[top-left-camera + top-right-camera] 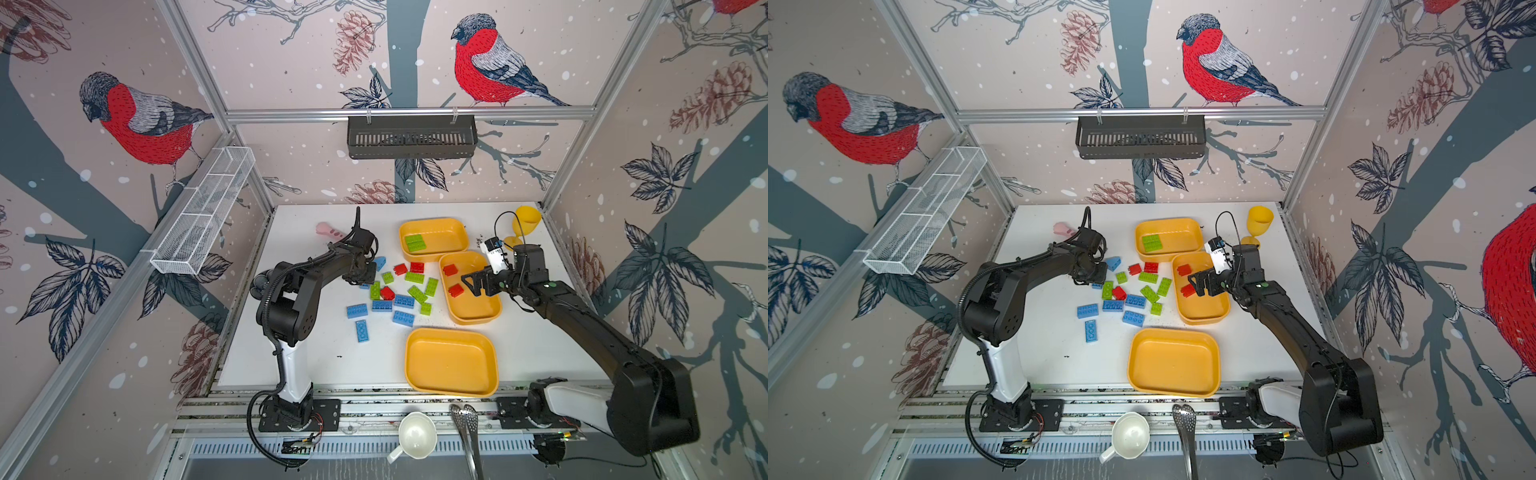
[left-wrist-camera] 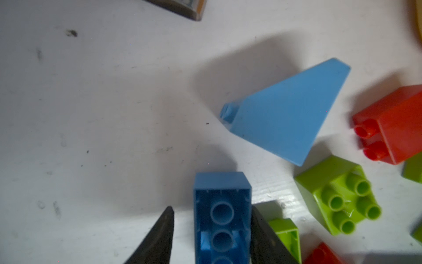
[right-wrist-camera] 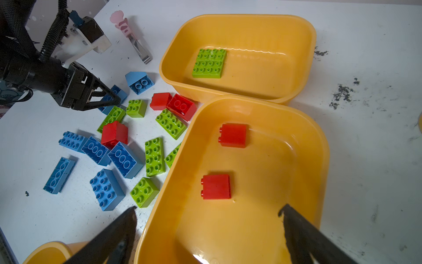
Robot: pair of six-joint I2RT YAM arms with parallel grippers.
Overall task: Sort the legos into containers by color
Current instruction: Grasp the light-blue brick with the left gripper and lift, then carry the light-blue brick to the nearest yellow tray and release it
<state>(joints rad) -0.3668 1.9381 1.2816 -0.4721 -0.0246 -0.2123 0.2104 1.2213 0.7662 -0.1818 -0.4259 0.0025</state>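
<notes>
My left gripper (image 2: pixel 212 209) straddles a light blue rectangular studded plastic brick (image 2: pixel 221 201), hollow underside showing. One finger touches it and the other stands just off, so it is not clamped. My right gripper (image 3: pixel 207 209) hangs spread wide over a shallow yellow-orange plastic tray (image 3: pixel 324 146), with two red plastic bricks (image 3: pixel 233 135) lying inside, just ahead of its tips.

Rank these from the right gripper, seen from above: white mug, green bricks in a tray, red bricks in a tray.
1. Red bricks, middle tray, beside the right gripper.
2. Green bricks, far tray.
3. White mug, at the very front.
</notes>
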